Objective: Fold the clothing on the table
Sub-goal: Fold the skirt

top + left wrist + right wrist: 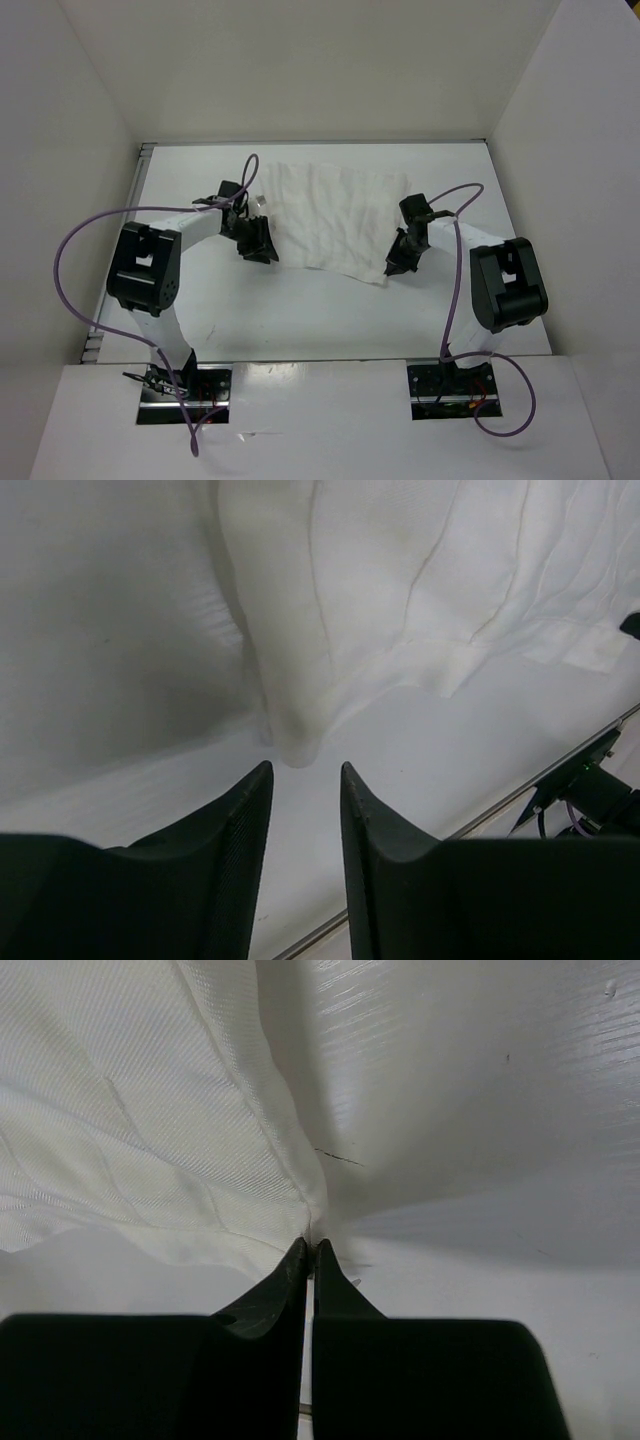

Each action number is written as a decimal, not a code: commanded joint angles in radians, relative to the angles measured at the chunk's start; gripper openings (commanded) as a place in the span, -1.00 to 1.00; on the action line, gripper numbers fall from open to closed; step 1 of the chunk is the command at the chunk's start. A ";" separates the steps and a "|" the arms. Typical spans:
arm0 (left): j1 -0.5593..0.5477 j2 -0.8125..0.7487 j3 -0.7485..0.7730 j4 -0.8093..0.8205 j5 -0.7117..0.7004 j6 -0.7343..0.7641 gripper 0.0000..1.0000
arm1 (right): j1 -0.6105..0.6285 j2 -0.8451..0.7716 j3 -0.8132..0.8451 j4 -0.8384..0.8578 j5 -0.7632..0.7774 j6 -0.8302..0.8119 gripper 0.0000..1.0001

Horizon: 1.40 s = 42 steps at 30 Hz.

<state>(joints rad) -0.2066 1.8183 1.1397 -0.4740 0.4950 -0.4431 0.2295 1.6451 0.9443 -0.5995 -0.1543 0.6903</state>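
Note:
The clothing [330, 215] is a white, wrinkled sheet of fabric spread on the far half of the table [300, 310]. My left gripper [258, 245] sits at its near left corner. In the left wrist view the left gripper [305, 770] is open, nothing between its fingers. A drooping fold of the clothing [295, 735] ends just ahead of the fingertips. My right gripper [395, 265] is at the near right corner. In the right wrist view the right gripper [310, 1247] is shut on the tip of that corner of the clothing [150, 1140], which looks lifted slightly.
White walls [90, 120] enclose the table on the left, back and right. Purple cables [75, 240] loop off both arms. The arm bases [185, 390] stand at the near edge. A metal edge rail [500, 805] runs along the table's near edge.

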 commanded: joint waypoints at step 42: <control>0.153 0.136 0.953 -0.130 0.185 0.032 -1.00 | -0.148 -0.054 0.761 0.067 -0.042 -0.227 -1.00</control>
<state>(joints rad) -0.0868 1.9152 2.0827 -0.5602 0.6533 -0.4397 0.1120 1.5715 1.6615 -0.5533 -0.2337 0.5488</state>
